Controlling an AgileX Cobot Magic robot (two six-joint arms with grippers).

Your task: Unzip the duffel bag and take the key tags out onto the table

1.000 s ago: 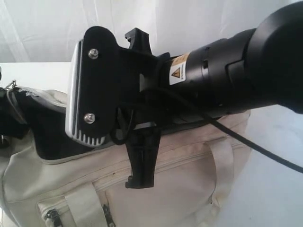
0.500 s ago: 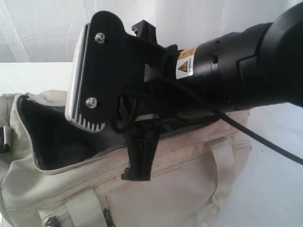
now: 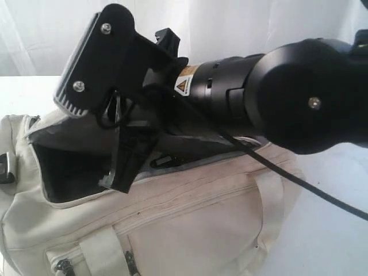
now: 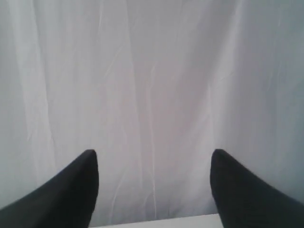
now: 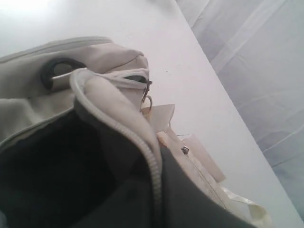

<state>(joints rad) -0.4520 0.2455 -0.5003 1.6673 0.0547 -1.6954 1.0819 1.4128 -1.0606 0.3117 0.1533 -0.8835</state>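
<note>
Right gripper [image 3: 144,109] has tipped down, one finger at the duffel bag's [image 3: 218,213] open mouth; it's shut. Reach-in next, I'd judge. Left gripper [image 4: 154,190] fingers apart, closing.

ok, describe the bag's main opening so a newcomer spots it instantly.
The cream duffel bag fills the lower exterior view, on the white table. At its top left, under the black arm, gapes a dark grey-lined mouth; the front pockets below look zipped shut.
</note>
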